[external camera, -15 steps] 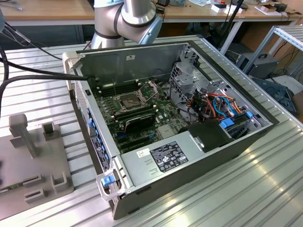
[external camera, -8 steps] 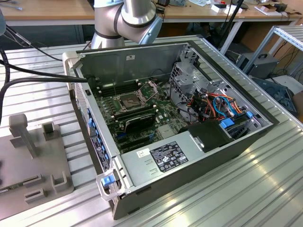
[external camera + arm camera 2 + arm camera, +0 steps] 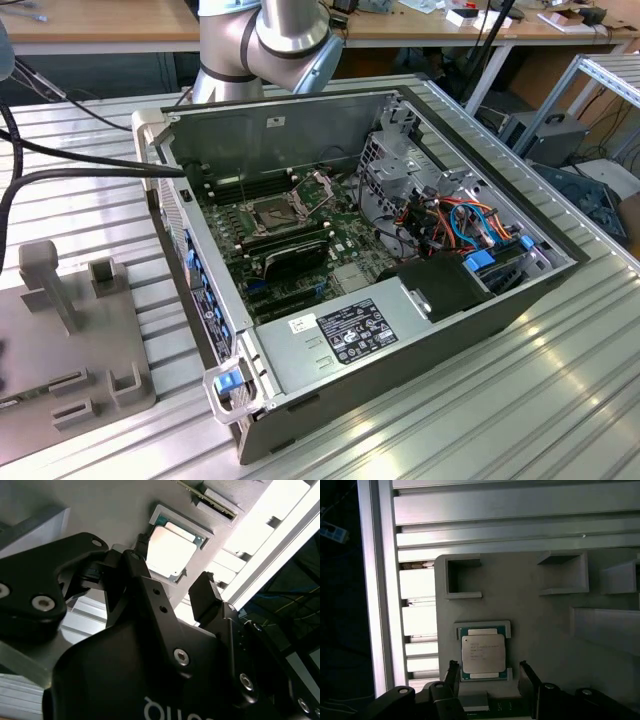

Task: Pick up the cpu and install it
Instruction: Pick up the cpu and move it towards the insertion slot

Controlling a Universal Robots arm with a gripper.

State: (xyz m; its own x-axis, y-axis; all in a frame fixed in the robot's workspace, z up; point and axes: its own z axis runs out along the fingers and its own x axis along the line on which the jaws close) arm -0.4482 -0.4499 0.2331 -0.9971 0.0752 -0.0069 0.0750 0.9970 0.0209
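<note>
**CPU PICK: GRIPPER OPEN OVER THE HOLDER**

Exterior view: the open computer case (image 3: 400, 330) stands mid-bench (image 3: 520, 420), and its socket (image 3: 272, 212) lies exposed. The grey holder (image 3: 70, 340) sits at the bench's edge, on the exterior view's left.

Second wrist view: the gripper (image 3: 172, 572) is spread, with 1 finger on each side of the cpu (image 3: 170, 550). It grips nothing.

First wrist view: the cpu (image 3: 482, 652) rests flat in a shallow seat close to 1 edge of the holder (image 3: 545, 630). The 2 fingers (image 3: 526, 675) stand just beside it, apparently not touching.

Caution: if the gripper closes off-centre, a finger may catch the seat wall and tilt or drop the cpu. A skewed grip would likely misalign the cpu at the socket and could bend contacts.
</note>
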